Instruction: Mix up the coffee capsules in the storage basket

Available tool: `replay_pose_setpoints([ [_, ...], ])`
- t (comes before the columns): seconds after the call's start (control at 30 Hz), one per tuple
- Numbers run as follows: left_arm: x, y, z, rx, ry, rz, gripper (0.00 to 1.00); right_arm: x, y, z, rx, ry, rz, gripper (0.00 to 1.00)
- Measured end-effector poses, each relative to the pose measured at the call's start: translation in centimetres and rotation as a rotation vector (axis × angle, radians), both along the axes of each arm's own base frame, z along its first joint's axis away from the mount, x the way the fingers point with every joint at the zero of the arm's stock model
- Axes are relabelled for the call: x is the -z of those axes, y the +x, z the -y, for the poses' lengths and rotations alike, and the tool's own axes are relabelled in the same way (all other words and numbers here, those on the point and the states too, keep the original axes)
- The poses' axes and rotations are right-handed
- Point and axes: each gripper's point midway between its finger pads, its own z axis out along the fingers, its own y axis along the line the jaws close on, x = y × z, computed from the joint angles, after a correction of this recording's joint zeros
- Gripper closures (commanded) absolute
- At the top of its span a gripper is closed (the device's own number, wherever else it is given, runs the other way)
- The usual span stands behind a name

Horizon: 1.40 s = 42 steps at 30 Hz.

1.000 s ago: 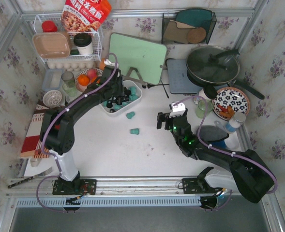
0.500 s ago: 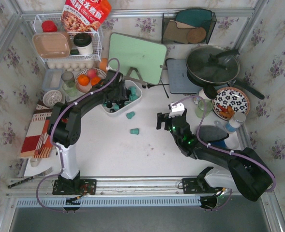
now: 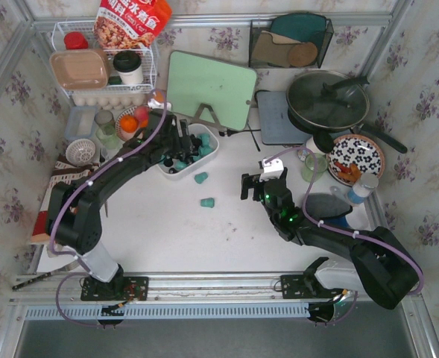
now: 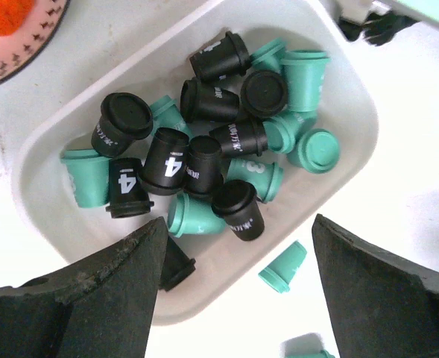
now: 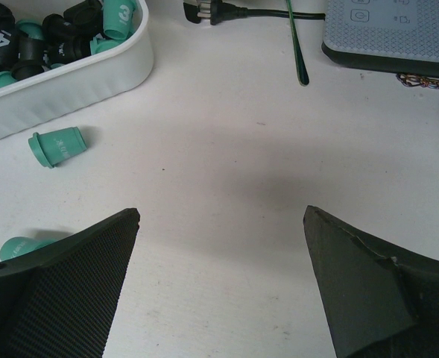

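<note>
Reaches far forward with the left arm (image 3: 118,170), rising from its base and then running out in one long arc. Points the left gripper (image 3: 180,145) down at a slant, jaws spread wide with nothing clamped between them. Lays the right arm (image 3: 335,237) low, stretched toward the middle, forearm nearly level. Carries the right gripper (image 3: 250,186) at its tip, tilted forward and down, jaws wide apart and empty. Shows both dark fingers (image 5: 62,283) in the lower corners of the right wrist view.
</note>
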Motion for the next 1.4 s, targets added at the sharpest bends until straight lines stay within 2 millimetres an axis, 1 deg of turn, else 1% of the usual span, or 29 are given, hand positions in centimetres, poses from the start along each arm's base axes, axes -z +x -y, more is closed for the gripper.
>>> replay_pose_setpoints([
  [0.1,-1.8,-0.9,-0.3,0.002,-0.017,0.041,0.19,0.0,0.0,0.0,0.001,0.000,0.000,0.00],
  [0.3,-4.5,-3.2,-1.3,0.005,-0.040,0.092,0.18,0.0,0.0,0.1,0.003,-0.002,0.001,0.00],
  [0.4,-5.6,-4.8,-2.2,0.010,-0.033,0.102,0.18,-0.1,0.0,0.1,0.001,-0.006,0.003,0.00],
  [0.5,-7.2,-6.5,-3.2,0.008,-0.026,0.130,0.14,-0.1,0.0,0.1,0.001,-0.008,0.004,0.00],
  [0.57,-7.6,-7.4,-3.8,0.005,-0.024,0.143,0.12,-0.1,0.0,0.1,0.000,-0.010,0.005,0.00],
  [0.67,-6.5,-9.4,-4.8,0.002,-0.004,0.123,0.12,-0.1,0.0,0.1,-0.002,-0.017,0.007,0.00],
  [0.83,-2.4,-12.8,-6.8,-0.022,0.041,0.068,0.12,0.0,0.1,0.1,-0.002,-0.022,0.007,0.00],
  [0.93,0.2,-14.1,-8.1,-0.052,0.078,0.049,0.12,0.3,0.1,0.1,-0.003,-0.031,0.000,0.00],
  [1.03,2.3,-14.8,-9.3,-0.085,0.109,0.045,0.11,0.4,0.1,0.2,-0.004,-0.034,0.001,0.00],
  [1.1,3.1,-15.0,-9.9,-0.096,0.131,0.055,0.11,0.5,0.0,0.2,-0.005,-0.037,0.001,0.00],
  [1.23,3.4,-15.1,-10.8,-0.110,0.156,0.118,0.10,0.1,-0.2,0.4,-0.005,-0.029,0.013,0.00],
  [1.4,4.3,-16.5,-12.4,-0.130,0.172,0.199,0.08,-0.3,-0.6,0.7,-0.004,-0.012,0.035,0.00],
])
